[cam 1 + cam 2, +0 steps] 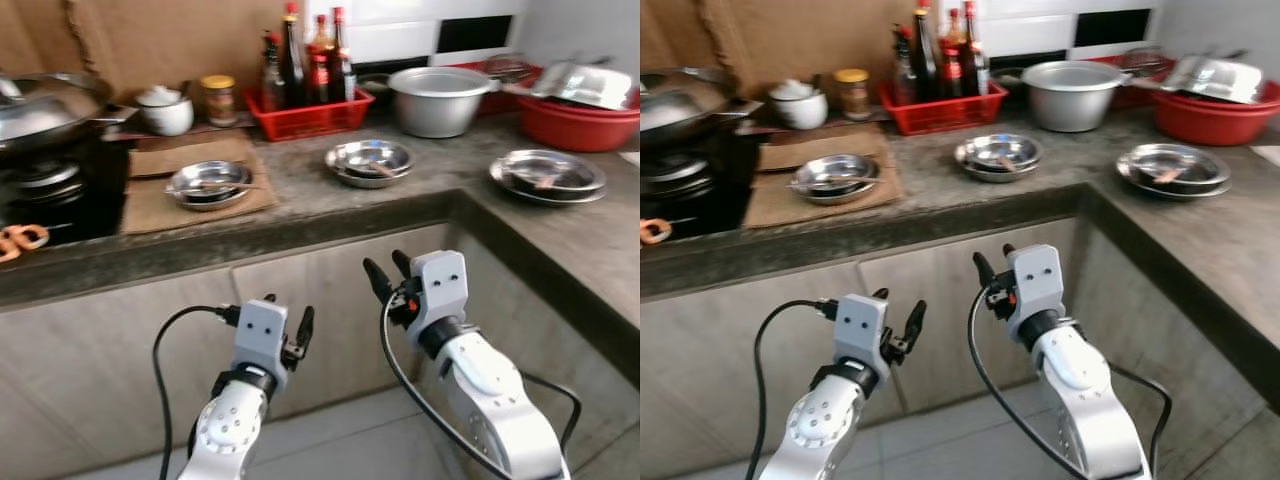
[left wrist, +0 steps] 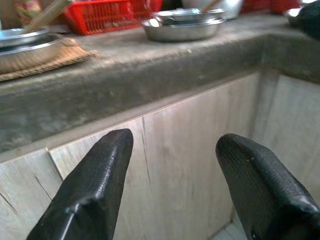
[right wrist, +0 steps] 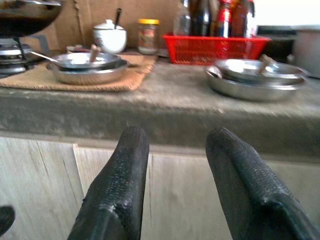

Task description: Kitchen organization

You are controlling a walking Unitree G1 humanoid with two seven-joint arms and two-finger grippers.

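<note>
judging by the counter, the tidying looked barely begun: steel plates by the stove (image 1: 208, 184), in the middle (image 1: 369, 159) and on the right (image 1: 548, 175) lay scattered, well apart. left gripper (image 1: 285, 328) and right gripper (image 1: 388, 276) hung below the counter edge (image 1: 300, 235), fingers spread, holding nothing. a red basket of bottles (image 1: 308, 112), a pot (image 1: 438, 100) and a wok (image 1: 45, 108) crowded the back.

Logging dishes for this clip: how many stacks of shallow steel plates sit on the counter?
3: one stack on the brown mat, one mid-counter before the red basket, one on the right-hand counter. Others may hide in the red basin.
</note>
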